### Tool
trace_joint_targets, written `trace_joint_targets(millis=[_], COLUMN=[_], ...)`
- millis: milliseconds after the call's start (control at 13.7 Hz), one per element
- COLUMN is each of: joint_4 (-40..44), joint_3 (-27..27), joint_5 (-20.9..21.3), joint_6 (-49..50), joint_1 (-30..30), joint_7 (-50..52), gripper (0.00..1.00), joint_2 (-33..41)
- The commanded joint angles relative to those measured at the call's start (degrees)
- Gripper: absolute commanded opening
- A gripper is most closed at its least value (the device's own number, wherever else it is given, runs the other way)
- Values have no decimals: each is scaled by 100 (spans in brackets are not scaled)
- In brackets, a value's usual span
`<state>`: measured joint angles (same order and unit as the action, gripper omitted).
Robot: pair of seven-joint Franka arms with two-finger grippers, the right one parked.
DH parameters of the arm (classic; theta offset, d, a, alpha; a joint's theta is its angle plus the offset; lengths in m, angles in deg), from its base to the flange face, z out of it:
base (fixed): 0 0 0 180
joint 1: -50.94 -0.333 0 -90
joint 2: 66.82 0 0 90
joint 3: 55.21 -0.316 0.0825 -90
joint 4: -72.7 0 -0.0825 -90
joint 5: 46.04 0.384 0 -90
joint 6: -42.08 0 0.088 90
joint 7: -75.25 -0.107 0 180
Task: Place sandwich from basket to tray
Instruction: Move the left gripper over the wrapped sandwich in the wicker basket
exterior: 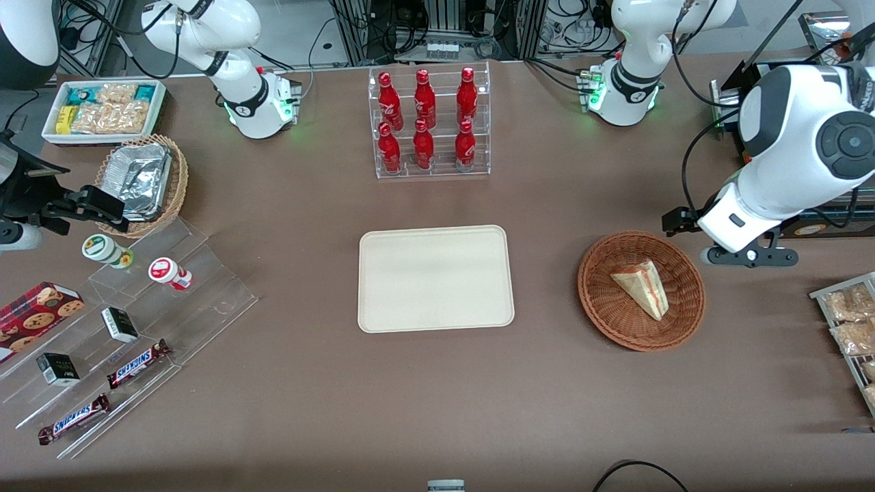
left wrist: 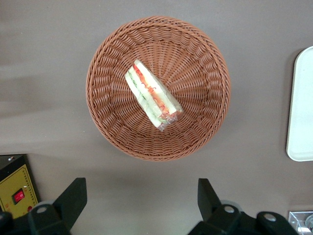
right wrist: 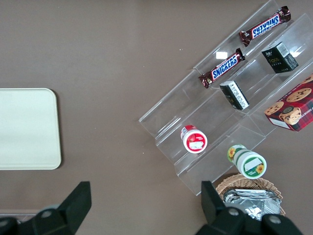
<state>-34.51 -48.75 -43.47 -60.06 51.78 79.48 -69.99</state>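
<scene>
The sandwich (left wrist: 152, 95) lies in the middle of the basket (left wrist: 205, 122), a wrapped wedge resting on the weave with its filling edge turned up. The hand (left wrist: 142, 198) hangs above the worktop (exterior: 437, 396) just outside the basket's rim, released, its two fingers (left wrist: 73, 196) spread wide with nothing between them. So the sandwich sits forward of the hand, across the rim and at the basket's centre. Its long axis runs at a slant to the line between the fingers, neither along it nor square to it, so I judge the wrist needs a turn before the fingers can close on the flat bread faces. Seen from the front, the tray (exterior: 435, 278) lies bare beside the basket, toward the parked arm's end of the worktop.
</scene>
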Motion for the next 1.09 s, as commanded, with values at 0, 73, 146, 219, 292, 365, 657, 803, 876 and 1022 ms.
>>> trace_joint_targets(millis=[0, 73, 146, 219, 292, 365, 657, 803, 876, 1022], joint_4=[-194, -325, -474, -667, -869, -1071, -1530, -1688, -1758, -1777], joint_3=[4, -5, -14, -23, -23, -31, -40, -40, -40, -32], joint_5=[-73, -73, -73, -73, -73, -73, -73, -73, -73, -82], joint_6=[-288, -446, -621, -849, -1121, -1376, -2098, -2423, -2625, -2828], joint_1=[-31, -31, -49, -49, -49, -57, -66, -58, -58, -58], joint_7=[-2, -2, -2, 7, 25, 94, 892, 1550, 2015, 2912], gripper=[100, 100, 100, 100, 100, 100, 100, 100, 100, 100], joint_2=[62, 53, 62, 62, 71, 97, 45, 1, -43, -184])
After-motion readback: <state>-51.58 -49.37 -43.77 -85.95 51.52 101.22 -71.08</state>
